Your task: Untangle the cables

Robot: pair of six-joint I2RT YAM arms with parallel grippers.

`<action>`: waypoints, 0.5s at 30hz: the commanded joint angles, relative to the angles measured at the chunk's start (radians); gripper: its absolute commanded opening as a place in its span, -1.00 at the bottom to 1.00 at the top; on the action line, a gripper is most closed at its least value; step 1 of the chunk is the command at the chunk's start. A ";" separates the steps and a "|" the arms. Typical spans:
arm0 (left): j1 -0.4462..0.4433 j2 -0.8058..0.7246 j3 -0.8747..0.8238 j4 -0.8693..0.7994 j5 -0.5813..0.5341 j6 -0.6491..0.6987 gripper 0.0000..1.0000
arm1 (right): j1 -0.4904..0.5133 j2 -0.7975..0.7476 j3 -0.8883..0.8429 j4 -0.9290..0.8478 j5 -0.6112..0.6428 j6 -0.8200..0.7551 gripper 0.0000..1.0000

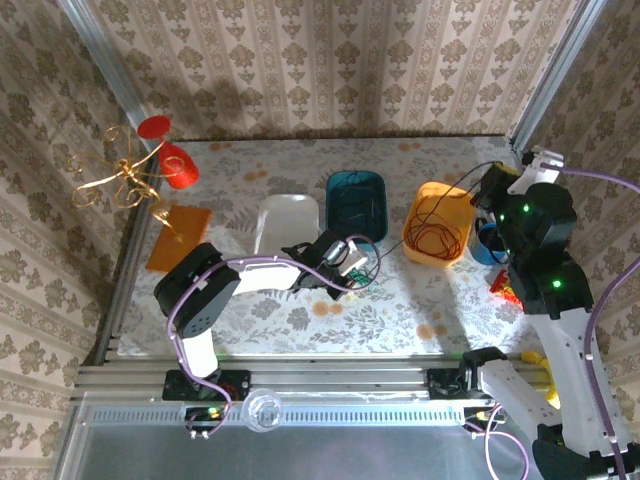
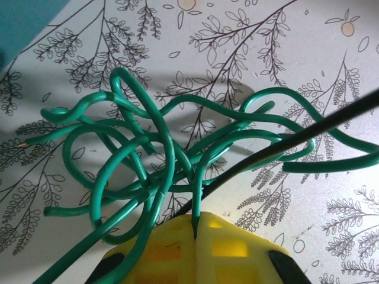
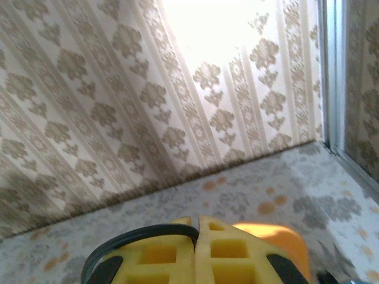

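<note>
the left hand [image 2: 195, 226] is pressed together on the tangled green cable [image 2: 167, 148] lying on the tabletop [image 2: 284, 53], a dark cable [image 2: 320, 127] crossing it. the raised right hand [image 3: 196, 225] pinches the dark cable.

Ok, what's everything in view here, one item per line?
table: one, floral cloth
teal bin: one, teal, table centre
orange bin: one, orange, right of the teal bin
white bin: one, white, left of the teal bin
gold wire stand: one, gold with red discs, back left
green cable: one, green, tangled on the table
black cable: one, black, crossing the green tangle
red-orange cables: count unclear, coiled in the orange bin
left gripper: yellow pads, shut on green cable
right gripper: yellow pads, shut on black cable
</note>
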 commanded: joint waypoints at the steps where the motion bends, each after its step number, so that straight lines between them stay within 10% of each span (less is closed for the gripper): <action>1: 0.009 -0.024 -0.032 -0.008 -0.022 -0.029 -1.00 | 0.005 0.017 0.040 0.162 -0.040 0.023 -0.99; 15: 0.035 -0.072 -0.065 0.067 -0.018 -0.070 -1.00 | 0.007 0.277 0.232 0.281 -0.227 0.114 -0.98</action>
